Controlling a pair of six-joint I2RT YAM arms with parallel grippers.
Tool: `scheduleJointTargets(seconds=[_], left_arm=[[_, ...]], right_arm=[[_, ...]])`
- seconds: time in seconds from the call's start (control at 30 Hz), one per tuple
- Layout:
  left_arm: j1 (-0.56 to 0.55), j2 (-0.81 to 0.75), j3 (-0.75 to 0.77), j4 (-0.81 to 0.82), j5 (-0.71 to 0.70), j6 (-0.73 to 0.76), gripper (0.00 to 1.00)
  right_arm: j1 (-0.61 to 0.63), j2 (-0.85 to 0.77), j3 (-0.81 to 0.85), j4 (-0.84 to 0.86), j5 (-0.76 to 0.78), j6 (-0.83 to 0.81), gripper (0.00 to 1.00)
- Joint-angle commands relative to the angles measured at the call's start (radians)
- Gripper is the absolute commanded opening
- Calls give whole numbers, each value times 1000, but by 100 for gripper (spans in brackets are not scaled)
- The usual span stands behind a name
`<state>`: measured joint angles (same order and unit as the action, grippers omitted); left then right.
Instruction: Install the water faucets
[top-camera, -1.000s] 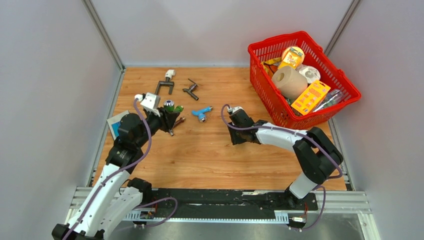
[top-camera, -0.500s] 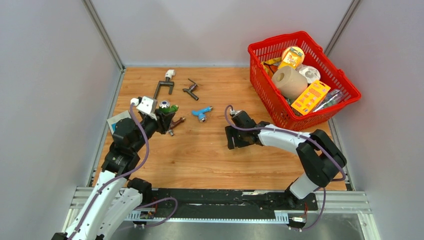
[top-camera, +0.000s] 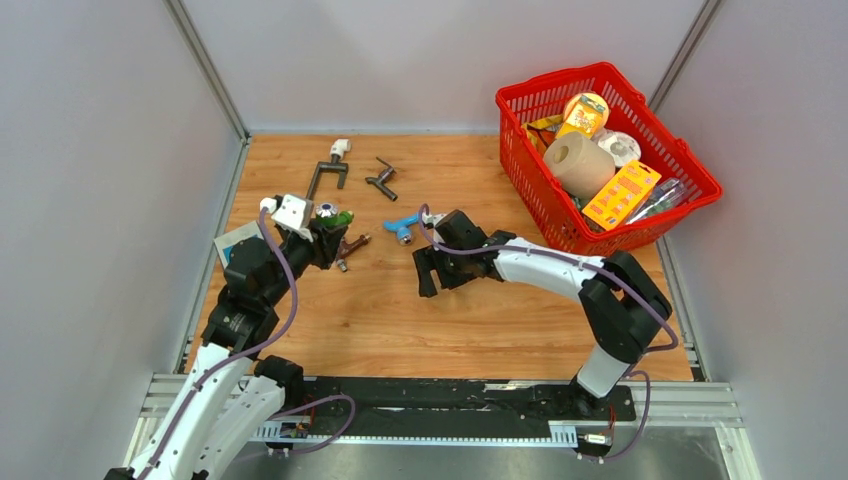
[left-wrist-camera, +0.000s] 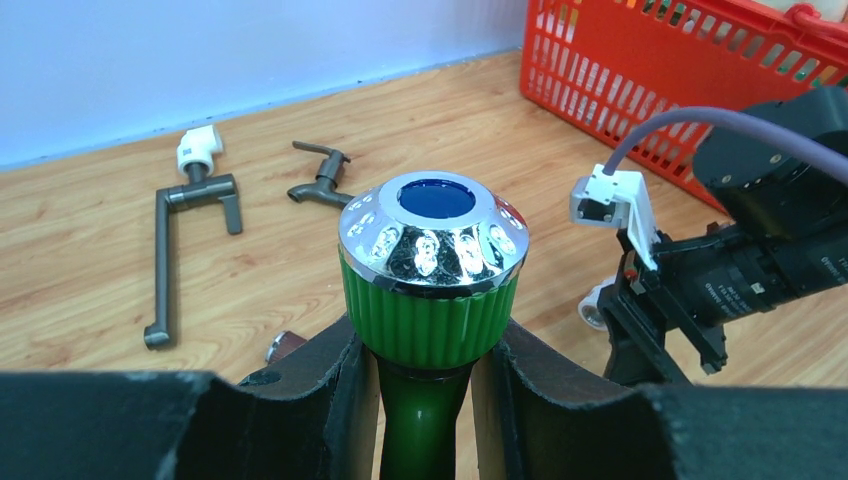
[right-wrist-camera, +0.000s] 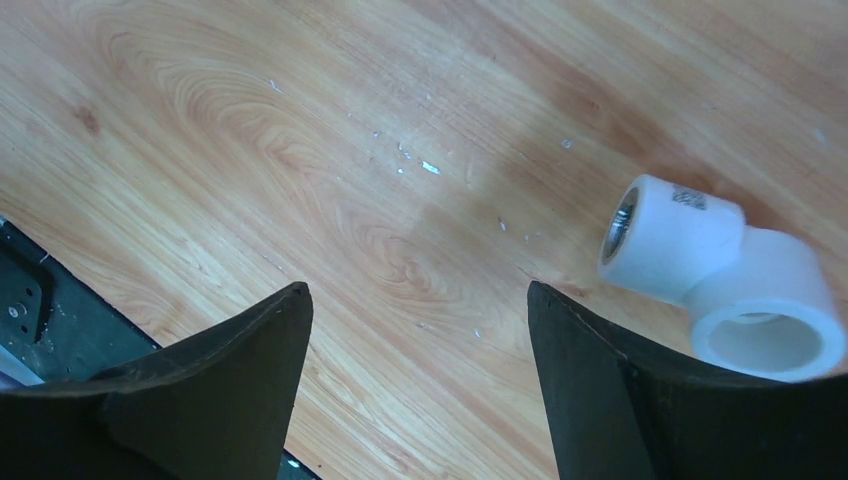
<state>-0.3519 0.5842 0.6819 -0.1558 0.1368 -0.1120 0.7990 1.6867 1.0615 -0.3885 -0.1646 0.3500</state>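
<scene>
Green faucet (left-wrist-camera: 432, 290): clamped upright in the left gripper (left-wrist-camera: 418, 375), fingers closed on its smooth green neck below the ribbed collar, chrome cap with blue centre facing the wrist camera. It's held off the surface (top-camera: 450, 320), over the left-rear part.

Brown faucet (top-camera: 350, 247): lying on the surface just beside and below the left gripper.

Blue faucet (top-camera: 403, 226): lying mid-surface, between the two grippers, near the right arm's wrist.

Dark grey faucet (top-camera: 382, 179): lying further back, near the rear wall. Left of it is a grey pipe bracket (top-camera: 328, 172) with a white fitting on its far end.

Right gripper (right-wrist-camera: 415, 290): released, jaws wide apart, nothing between them, only bare wood. It sits low over the middle of the surface, pointing down and to the left.

White elbow fitting (right-wrist-camera: 720, 275): lying on the surface just outside the right gripper's right-hand finger. Contact: can't tell.

Red basket (top-camera: 552, 81): far right corner, well apart from both grippers. It holds a paper roll, orange boxes and other packets.
</scene>
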Motion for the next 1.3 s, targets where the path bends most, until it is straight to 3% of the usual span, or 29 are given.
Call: scheduleJointTargets(seconds=[0.0, 0.2, 0.47, 0.87, 1.27], left_arm=[[4, -12, 16, 24, 6, 20, 0], [4, -11, 13, 22, 12, 20, 0], [5, -7, 10, 21, 18, 20, 0], [5, 0, 10, 21, 33, 18, 0], [5, 5, 10, 21, 35, 20, 0]], right_arm=[[-21, -94, 72, -64, 2, -103, 83], [-131, -176, 92, -144, 16, -181, 83], [-279, -182, 16, -148, -117, -203, 81], [-277, -122, -101, -105, -130, -212, 72], [-216, -61, -94, -96, 19, -212, 62]])
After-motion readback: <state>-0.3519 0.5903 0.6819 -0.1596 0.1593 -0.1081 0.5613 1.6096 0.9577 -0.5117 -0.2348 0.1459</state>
